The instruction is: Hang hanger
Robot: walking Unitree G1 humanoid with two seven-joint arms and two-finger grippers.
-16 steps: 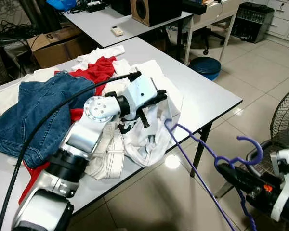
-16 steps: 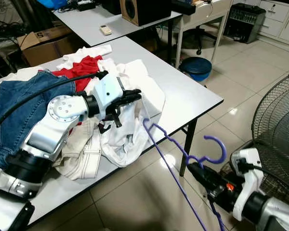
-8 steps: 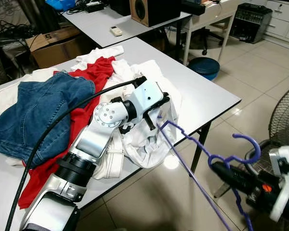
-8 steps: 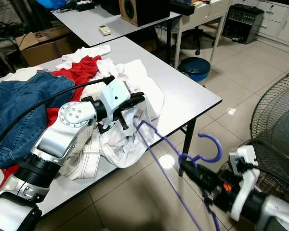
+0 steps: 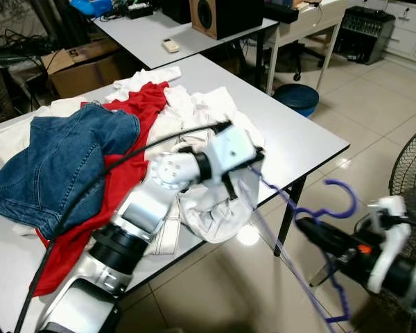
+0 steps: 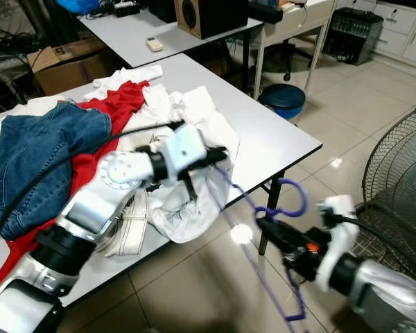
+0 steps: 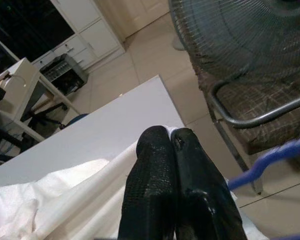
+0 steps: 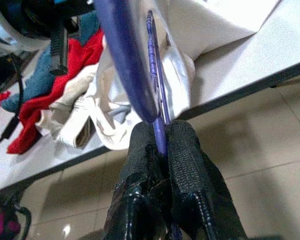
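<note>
A purple hanger (image 5: 341, 191) hangs in the air off the table's front right edge, its hook up. My right gripper (image 5: 306, 227) is shut on the hanger (image 8: 155, 75) just below that hook, and the fingers (image 8: 182, 150) pinch its stem. The hanger's shoulder reaches toward a white garment (image 5: 215, 208) that droops over the table edge (image 5: 312, 163). My left gripper (image 5: 253, 158) is shut on a fold of this white garment (image 7: 65, 200), with cloth showing between the closed fingers (image 7: 155, 165).
Blue jeans (image 5: 62, 159) and a red garment (image 5: 125, 173) lie in the clothes pile on the table's left. A standing fan (image 5: 412, 173) is at the right. A blue stool (image 5: 296, 97), a second table (image 5: 173, 28) and a cardboard box (image 5: 76, 66) stand behind.
My left gripper has swung right along the table edge, pulling the white garment with it. My right gripper has carried the hanger left and closer to the garment.
</note>
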